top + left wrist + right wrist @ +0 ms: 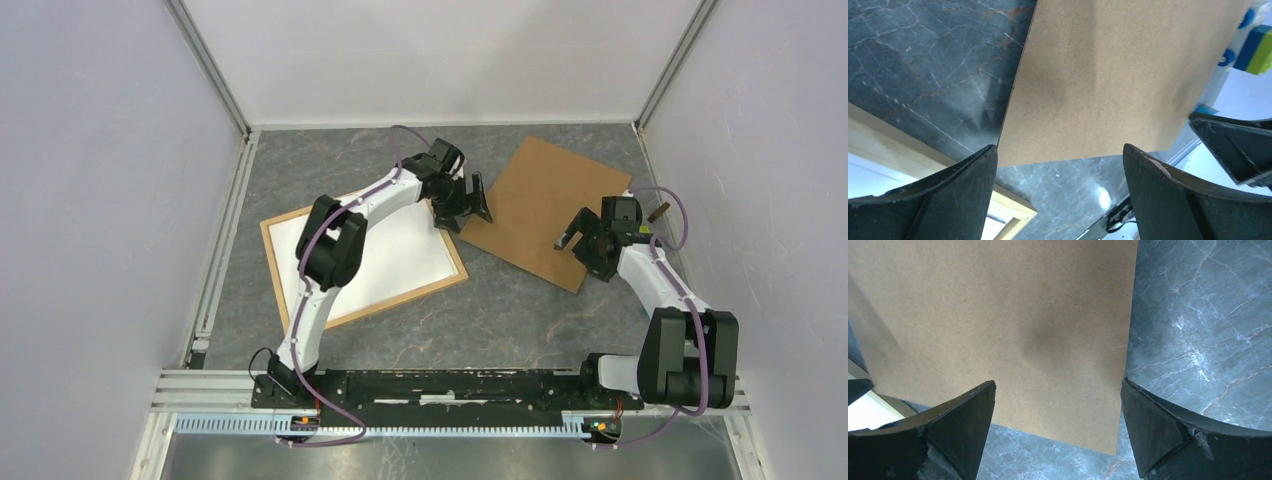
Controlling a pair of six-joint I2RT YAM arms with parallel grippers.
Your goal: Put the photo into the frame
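The photo cannot be found: no sunflower print shows in any view. The only candidate is the white sheet [365, 255] filling the frame [390, 300], which could be the print face down or the mat, and I cannot tell which. The frame lies flat on the grey marbled table [500, 320], left of centre and turned a little askew.

Just right of it, with its left corner close to the frame's right side, lies the brown backing board [540, 195], also flat and askew. The left gripper [465, 215] hangs over the gap between the frame's right side and the board's left edge, claw spread wide and empty. The right gripper [577, 238] hovers over the board's near-right part, claw likewise wide and holding nothing.

Judging by both claws being poised at the board, the step in hand seems to be picking it up, either to uncover something or to close the frame's back. A thin sheet lying flat gives no purchase from above, so the next move calls for tipping or sliding an edge up first.

Whether anything lies beneath the board is hidden. The left arm covers the frame's far edge. A small brown thing [658, 212] by the right wall and a blue and yellow-green shape [1255, 50] in the left wrist view are too unclear to name
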